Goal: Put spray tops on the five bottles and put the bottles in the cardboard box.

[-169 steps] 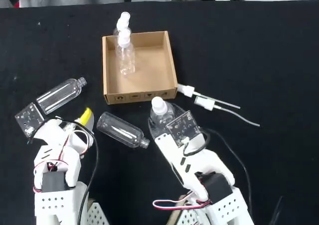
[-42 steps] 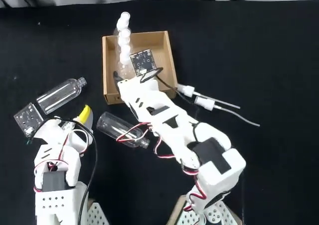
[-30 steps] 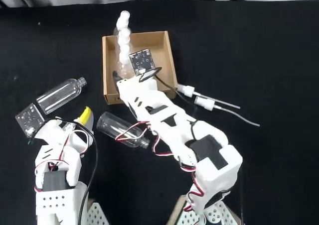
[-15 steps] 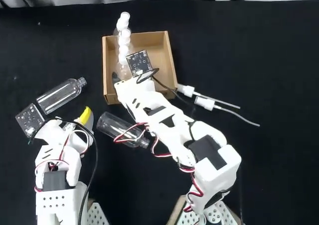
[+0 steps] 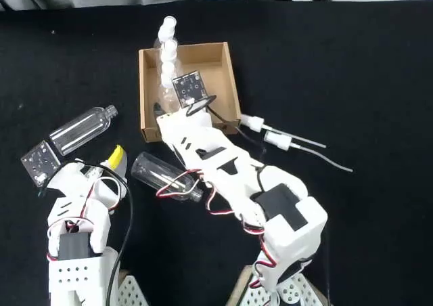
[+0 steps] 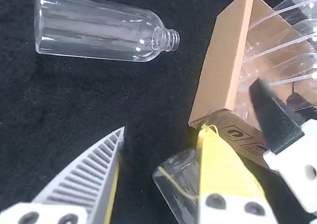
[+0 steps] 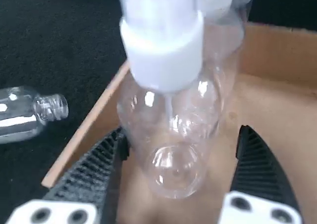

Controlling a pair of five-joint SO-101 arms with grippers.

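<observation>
In the cardboard box [image 5: 230, 82] toward 12 o'clock, the right gripper [image 7: 182, 132] holds its fingers spread around a capped bottle [image 7: 171, 125], apparently set down; the left gripper [image 6: 162, 132] gapes empty. Next, likely: withdraw, fetch the bare bottle [image 5: 166, 176] at the box's 6 o'clock.

The bottles [image 6: 99, 33] are clear glossy plastic, the spray tops [image 5: 254, 122] white plastic, the box [image 5: 232, 89] matt cardboard, the tabletop [image 5: 352, 69] matt black.

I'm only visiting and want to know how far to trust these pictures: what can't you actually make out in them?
High view: the right arm covers much of the cardboard box, so the number of bottles inside is unsure.
Right wrist view: the spray top is cut off by the picture's edge.
Left wrist view: a yellow finger of the left gripper hides most of the nearer bottle.
</observation>
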